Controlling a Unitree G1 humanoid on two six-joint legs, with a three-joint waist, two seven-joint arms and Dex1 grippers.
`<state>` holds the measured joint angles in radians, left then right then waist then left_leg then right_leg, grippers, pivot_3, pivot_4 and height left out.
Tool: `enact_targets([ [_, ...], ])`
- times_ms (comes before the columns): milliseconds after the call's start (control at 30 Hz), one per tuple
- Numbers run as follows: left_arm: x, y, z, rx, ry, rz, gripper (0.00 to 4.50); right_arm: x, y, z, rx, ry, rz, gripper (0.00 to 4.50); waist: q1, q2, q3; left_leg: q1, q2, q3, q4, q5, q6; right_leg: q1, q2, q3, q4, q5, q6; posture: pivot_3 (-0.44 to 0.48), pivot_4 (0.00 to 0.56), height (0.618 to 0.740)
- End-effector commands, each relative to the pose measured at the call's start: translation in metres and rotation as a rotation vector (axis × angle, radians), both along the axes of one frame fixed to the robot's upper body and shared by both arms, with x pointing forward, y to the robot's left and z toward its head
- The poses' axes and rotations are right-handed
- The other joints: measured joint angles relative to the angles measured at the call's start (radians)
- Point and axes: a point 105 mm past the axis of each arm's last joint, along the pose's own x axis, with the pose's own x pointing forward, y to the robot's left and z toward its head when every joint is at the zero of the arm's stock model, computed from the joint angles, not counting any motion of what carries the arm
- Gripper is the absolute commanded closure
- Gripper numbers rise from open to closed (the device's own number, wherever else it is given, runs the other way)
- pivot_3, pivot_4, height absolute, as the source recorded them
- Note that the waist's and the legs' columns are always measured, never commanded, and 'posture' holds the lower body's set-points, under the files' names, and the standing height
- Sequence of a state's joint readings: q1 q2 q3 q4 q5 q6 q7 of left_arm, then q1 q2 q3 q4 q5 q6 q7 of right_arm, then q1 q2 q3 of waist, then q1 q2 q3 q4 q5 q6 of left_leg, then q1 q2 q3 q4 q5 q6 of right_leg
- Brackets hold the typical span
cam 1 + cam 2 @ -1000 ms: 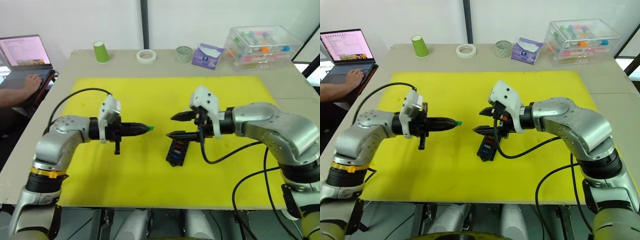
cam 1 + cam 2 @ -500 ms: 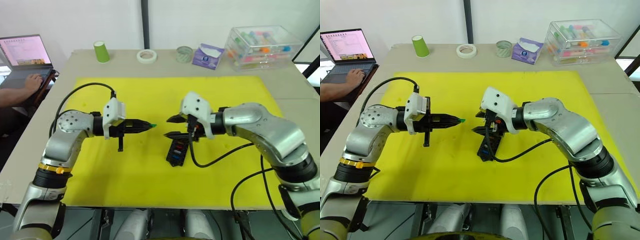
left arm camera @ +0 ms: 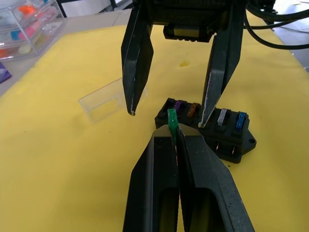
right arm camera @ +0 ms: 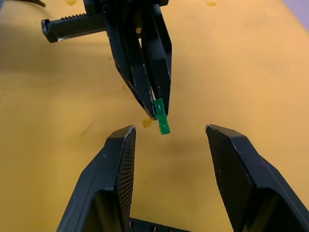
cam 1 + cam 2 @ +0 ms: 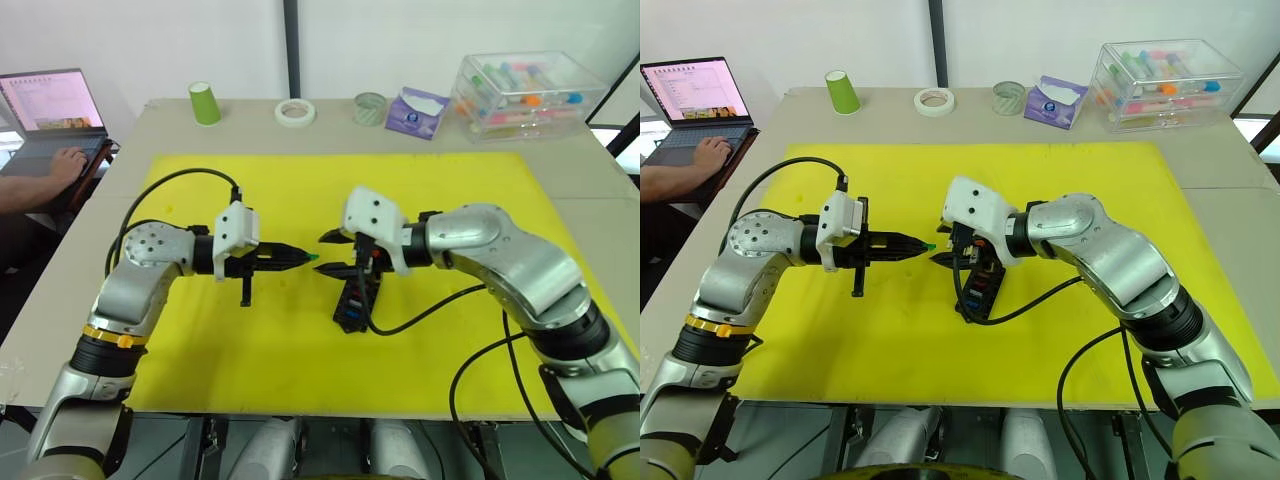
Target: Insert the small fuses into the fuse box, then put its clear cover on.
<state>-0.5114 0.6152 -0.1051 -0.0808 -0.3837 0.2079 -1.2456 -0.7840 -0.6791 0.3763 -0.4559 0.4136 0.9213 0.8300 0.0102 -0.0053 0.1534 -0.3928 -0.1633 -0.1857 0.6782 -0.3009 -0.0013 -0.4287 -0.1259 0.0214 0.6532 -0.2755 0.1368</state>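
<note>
Left gripper (image 3: pixel 173 133) clenched on a green fuse (image 3: pixel 172 122), a thin translucent blade projecting past the ribbed black fingertips, held mid-air over the yellow mat (image 5: pixel 290 330). Right gripper (image 4: pixel 166 133) spread wide, facing it, fuse just short of its gap. Black fuse box (image 3: pixel 227 137) lies beneath on the mat; left wrist view shows purple, amber, grey, blue fuses seated and the clear cover (image 3: pixel 104 100) lying beside the box. No legible writing.

No text, label, brand or number can be read; the laptop screen (image 5: pixel 682 90), upper left, shows lines too small to make out.
</note>
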Motion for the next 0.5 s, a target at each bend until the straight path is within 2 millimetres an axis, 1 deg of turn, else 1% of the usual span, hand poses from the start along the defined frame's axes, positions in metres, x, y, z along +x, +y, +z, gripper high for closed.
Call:
enact_targets([
  [33,-0.0039,-0.0039,0.0108,-0.004,-0.055,-0.026,4.5,-0.0026,0.0044,0.0124,0.019,-0.054,0.033,2.96,0.0,0.0,0.0,0.0,0.0,0.0,0.0,0.0,0.0,0.0,0.0,0.0,0.0,0.0,0.0,0.0,0.15,0.74],
  [167,-0.0053,-0.0046,0.0105,-0.001,-0.058,-0.034,4.5,-0.0034,0.004,0.0116,0.01,-0.054,0.044,4.4,0.0,0.0,0.0,0.0,0.0,0.0,0.0,0.0,0.0,0.0,0.0,0.0,0.0,0.0,0.0,0.0,0.15,0.74],
  [200,-0.0056,-0.0046,0.0102,0.001,-0.059,-0.036,4.5,-0.0035,0.0039,0.0116,0.01,-0.054,0.045,4.46,0.0,0.0,0.0,0.0,0.0,0.0,0.0,0.0,0.0,0.0,0.0,0.0,0.0,0.0,0.0,0.0,0.15,0.74],
  [433,-0.0079,-0.0042,0.0088,0.008,-0.062,-0.048,4.5,-0.0055,0.005,0.0131,0.009,-0.049,0.067,4.46,0.0,0.0,0.0,0.0,0.0,0.0,0.0,0.0,0.0,0.0,0.0,0.0,0.0,0.0,0.0,0.0,0.15,0.74],
  [500,-0.0087,-0.0022,0.0087,-0.002,-0.038,-0.044,3.98,-0.0062,0.0044,0.014,0.011,-0.045,0.068,4.5,0.0,0.0,0.0,0.0,0.0,0.0,0.0,0.0,0.0,0.0,0.0,0.0,0.0,0.0,0.0,0.0,0.15,0.74],
])
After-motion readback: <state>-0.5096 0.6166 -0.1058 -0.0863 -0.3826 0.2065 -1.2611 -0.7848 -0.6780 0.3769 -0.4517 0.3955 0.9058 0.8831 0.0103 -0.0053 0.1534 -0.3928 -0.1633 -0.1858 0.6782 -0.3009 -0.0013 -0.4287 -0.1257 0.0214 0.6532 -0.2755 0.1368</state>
